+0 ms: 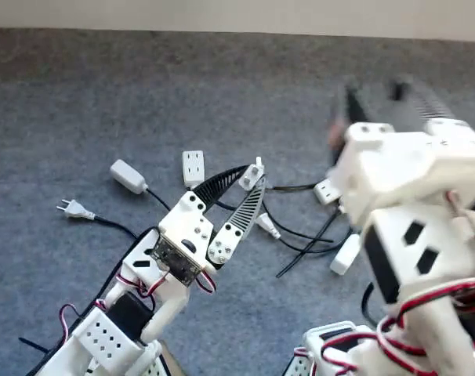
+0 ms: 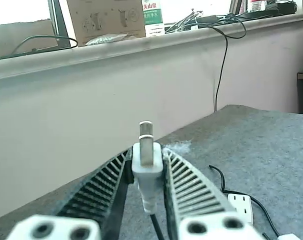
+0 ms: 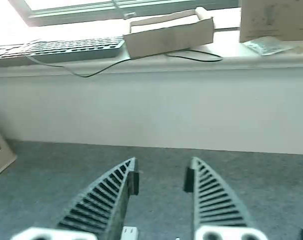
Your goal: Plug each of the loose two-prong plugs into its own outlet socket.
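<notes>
Left gripper (image 2: 147, 152) pinches plug (image 2: 146, 172) over grey mat (image 2: 271, 150); white wall (image 2: 91, 115), cluttered sill (image 2: 141, 46) beyond.

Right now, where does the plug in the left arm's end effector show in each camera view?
High view: plug mid-frame, clamped at the left end effector tips.
Left wrist view: mid-frame between ribbed fingers, prongs above their tips.
Right wrist view: open right end effector over carpet, facing the wall.
Shared landmark: grey carpet.

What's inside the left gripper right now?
A white two-prong plug, clamped in the left gripper with its prongs pointing up. Its dark cord runs down between the fingers, which cover the rest of it.
</notes>
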Controlling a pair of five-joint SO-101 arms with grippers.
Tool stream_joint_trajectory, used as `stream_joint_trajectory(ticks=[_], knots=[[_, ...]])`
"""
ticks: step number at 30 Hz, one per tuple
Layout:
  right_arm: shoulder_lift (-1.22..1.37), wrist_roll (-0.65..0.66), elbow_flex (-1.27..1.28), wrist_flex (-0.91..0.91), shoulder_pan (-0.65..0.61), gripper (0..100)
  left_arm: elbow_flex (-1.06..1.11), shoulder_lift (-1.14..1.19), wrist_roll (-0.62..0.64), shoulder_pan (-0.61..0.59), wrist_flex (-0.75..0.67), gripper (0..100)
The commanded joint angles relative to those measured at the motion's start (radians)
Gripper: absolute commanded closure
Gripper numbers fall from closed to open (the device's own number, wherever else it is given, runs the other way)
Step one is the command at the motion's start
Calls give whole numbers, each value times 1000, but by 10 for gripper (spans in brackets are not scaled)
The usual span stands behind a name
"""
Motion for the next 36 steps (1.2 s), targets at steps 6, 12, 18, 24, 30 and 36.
stream_joint_trajectory(ticks=[6, 12, 18, 24, 30, 36], knots=[[-12, -11, 151, 47, -277, 992, 8, -21, 8, 16, -71, 993], [-12, 95, 441, 25, -371, 992, 15, -21, 8, 10, -64, 993], [-84, 103, 587, 16, -390, 992, 15, -21, 8, 7, -64, 993], [-232, 157, 829, -51, -389, 992, 13, -21, 8, 7, -69, 993], [-371, 164, 1150, -274, -306, 992, 12, -21, 8, 7, -68, 993], [-406, 176, 1317, -446, -182, 992, 10, -21, 8, 8, -64, 993]])
